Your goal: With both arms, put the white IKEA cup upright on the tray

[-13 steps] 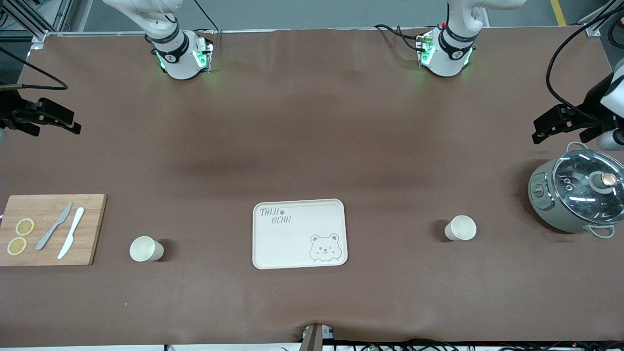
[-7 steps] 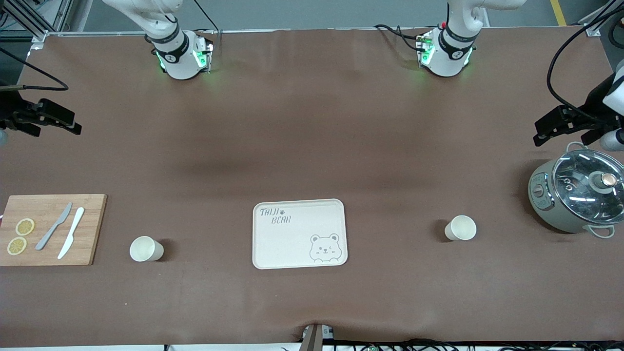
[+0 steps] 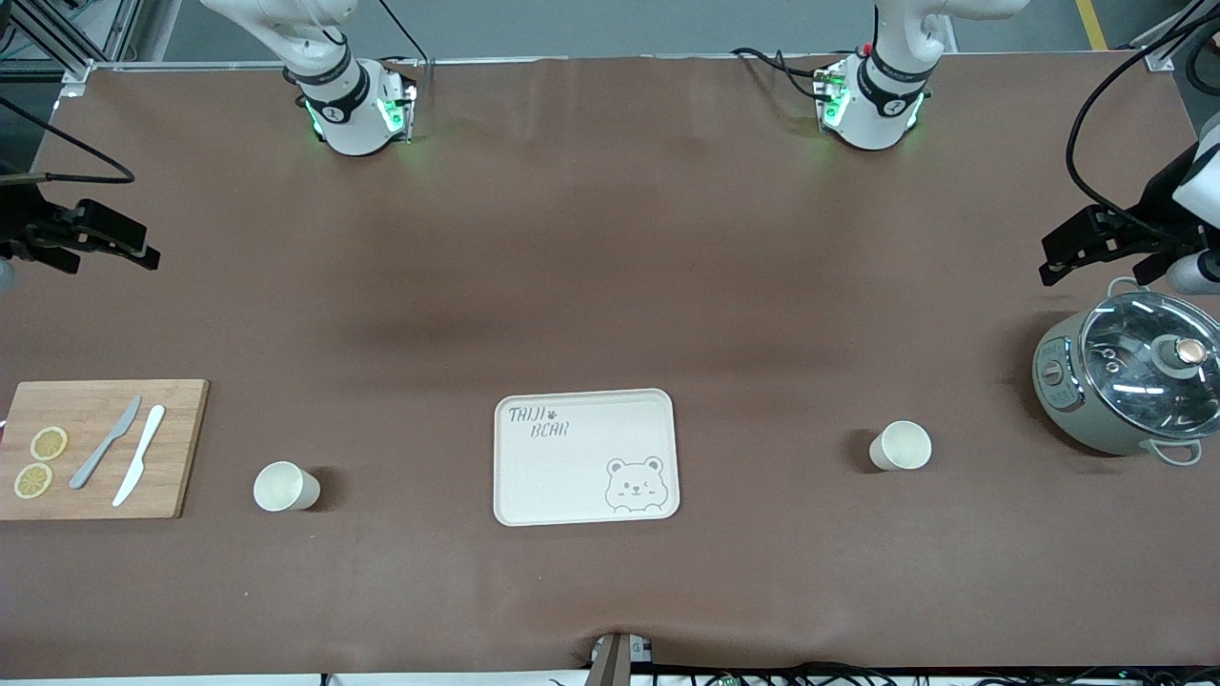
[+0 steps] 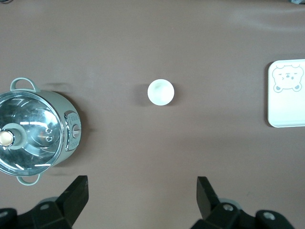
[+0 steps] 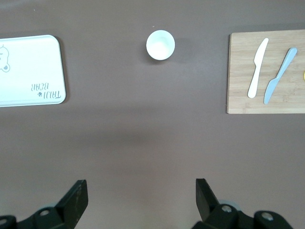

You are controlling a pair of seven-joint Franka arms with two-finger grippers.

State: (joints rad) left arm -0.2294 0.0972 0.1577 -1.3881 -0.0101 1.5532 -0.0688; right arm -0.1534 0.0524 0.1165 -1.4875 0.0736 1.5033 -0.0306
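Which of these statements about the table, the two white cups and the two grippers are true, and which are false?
1. The cream rectangular tray has nothing on it. True.
2. One white cup stands between the tray and the grey-green lidded cooking pot. True.
3. The left gripper is shut on a cup. False: it is open, over bare table near the pot.
4. The other white cup stands on the wooden cutting board. False: it stands on the table beside the board.
5. The right gripper is open and holds nothing. True.
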